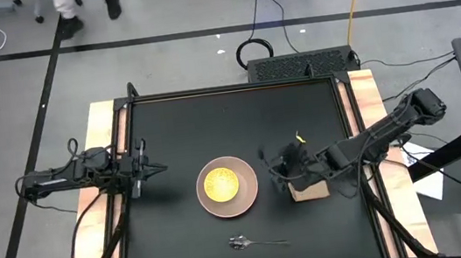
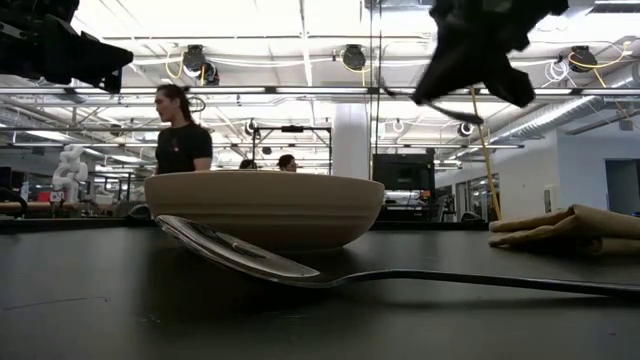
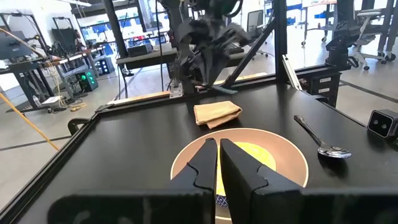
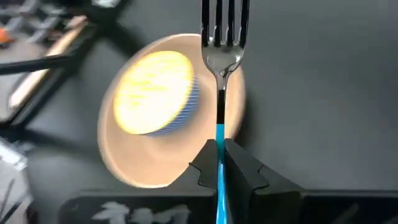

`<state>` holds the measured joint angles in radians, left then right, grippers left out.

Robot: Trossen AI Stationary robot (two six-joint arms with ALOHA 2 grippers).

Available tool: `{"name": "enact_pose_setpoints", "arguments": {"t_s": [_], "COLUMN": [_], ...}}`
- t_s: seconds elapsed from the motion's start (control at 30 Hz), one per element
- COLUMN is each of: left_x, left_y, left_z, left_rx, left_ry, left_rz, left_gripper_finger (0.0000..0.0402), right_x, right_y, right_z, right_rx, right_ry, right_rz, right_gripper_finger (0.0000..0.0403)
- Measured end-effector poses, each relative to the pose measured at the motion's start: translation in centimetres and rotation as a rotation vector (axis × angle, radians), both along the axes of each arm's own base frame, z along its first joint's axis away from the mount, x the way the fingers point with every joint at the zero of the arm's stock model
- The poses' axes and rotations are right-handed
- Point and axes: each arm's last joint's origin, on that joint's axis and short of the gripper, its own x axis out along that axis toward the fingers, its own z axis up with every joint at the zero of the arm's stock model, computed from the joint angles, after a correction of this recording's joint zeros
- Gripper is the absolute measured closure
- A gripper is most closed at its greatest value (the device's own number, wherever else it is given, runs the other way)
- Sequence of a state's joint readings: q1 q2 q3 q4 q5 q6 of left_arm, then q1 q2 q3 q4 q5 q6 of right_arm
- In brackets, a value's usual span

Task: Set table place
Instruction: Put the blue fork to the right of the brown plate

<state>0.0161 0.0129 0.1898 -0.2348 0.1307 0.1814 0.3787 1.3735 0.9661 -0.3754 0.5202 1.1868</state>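
Black tabletop fills the high view: nearest, at six o'clock, lies the spoon, and at centre the yellow dish sits on the pink plate. At three o'clock the napkin lies folded. Above it the right gripper pinches the blue-handled fork, not yet placed; the left gripper, closed and empty, waits at nine o'clock.

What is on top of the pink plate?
The yellow dish sits on the plate. The plate's middle beneath it is covered. The fork is held in the right gripper.
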Motion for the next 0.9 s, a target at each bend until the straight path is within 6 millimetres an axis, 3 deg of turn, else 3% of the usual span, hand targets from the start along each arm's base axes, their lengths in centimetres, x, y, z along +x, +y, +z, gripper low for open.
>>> {"name": "enact_pose_setpoints", "arguments": {"t_s": [0.23,0.5,0.9], "left_x": [0.0,0.0,0.0], "left_y": [0.0,0.0,0.0], "left_z": [-0.1,0.0,0.0], "left_rx": [-0.002,0.0,-0.002], "left_ry": [0.007,0.004,0.001], "left_rz": [0.0,0.0,-0.001], "left_gripper_finger": [0.0376,0.0376,0.0376], "right_x": [-1.0,0.4,2.6], "right_y": [-0.1,0.9,1.3], "right_z": [-0.8,-3.1,-5.2], "right_rx": [0.127,0.301,0.367], "right_ry": [0.057,0.163,0.217], "right_rz": [-0.171,-0.166,-0.291], "right_gripper_finger": [0.0403,0.0403,0.0403]}}
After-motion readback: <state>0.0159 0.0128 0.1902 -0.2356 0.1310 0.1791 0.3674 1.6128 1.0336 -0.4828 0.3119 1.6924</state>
